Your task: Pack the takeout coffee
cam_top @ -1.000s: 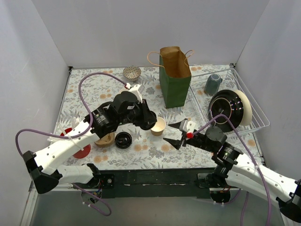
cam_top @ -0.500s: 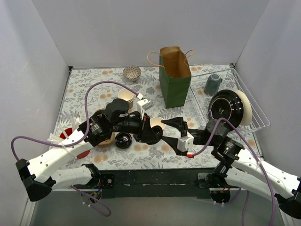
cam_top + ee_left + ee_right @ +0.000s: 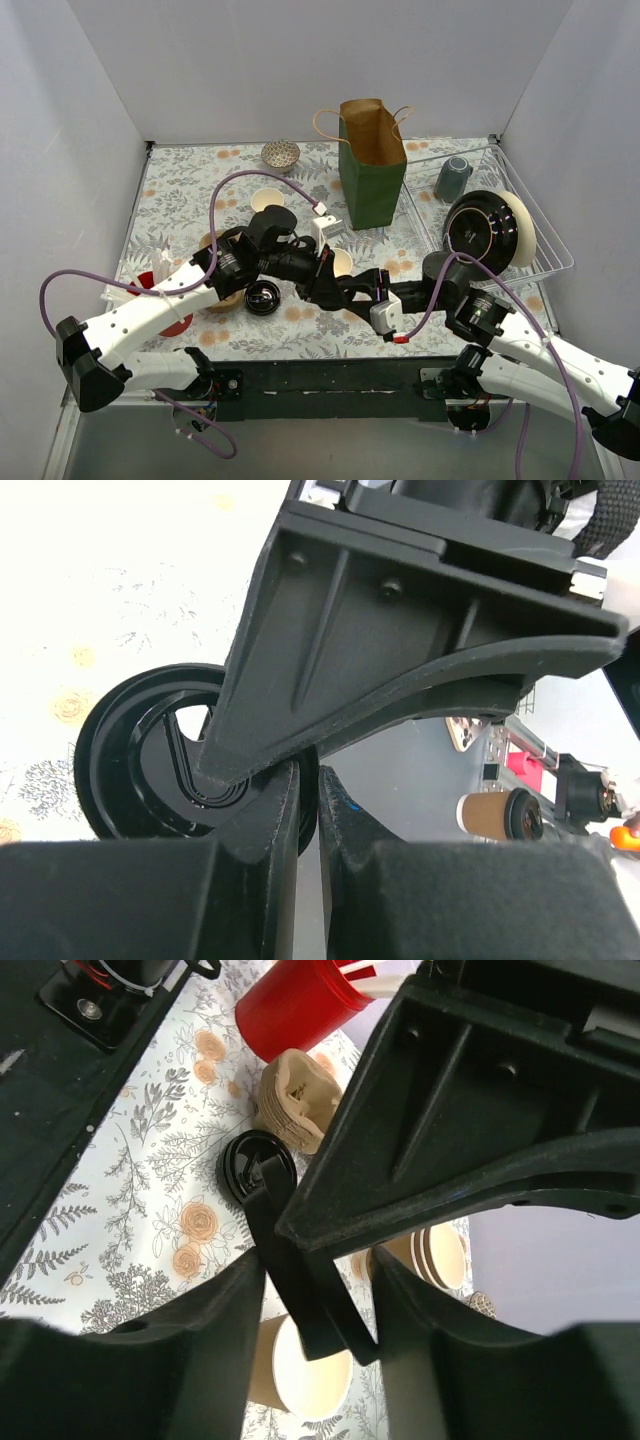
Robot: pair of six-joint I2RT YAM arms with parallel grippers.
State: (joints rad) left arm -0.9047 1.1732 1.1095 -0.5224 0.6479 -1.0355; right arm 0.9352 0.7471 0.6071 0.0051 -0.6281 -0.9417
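Left gripper (image 3: pixel 322 280) has its fingers pressed together, and a black lid can be seen held between them. They reach into the gap of the right gripper (image 3: pixel 355 290), whose fingers are spread to either side without visibly touching. Both meet at the centre of the top view, just in front of the takeout coffee (image 3: pixel 342 262). This tan paper cup stands upright on the floral cloth, below the green paper bag (image 3: pixel 372 185) and apart from it. In the right wrist view the cup (image 3: pixel 300 1380) sits at the bottom edge, open-topped with no lid on it. A spare black lid (image 3: pixel 262 297) lies flat on the cloth to its left. To pack well, the right gripper should probably close on the black lid and take it over first. One should then take the cup wall below the rim, lightly so the paper does not buckle, and carry it upright over the bag's mouth. Most of the cup is hidden under the grippers from above. Whether it holds liquid cannot be told. A small lidded cup (image 3: pixel 497 815) at the lower right of the left wrist view is too small to place.
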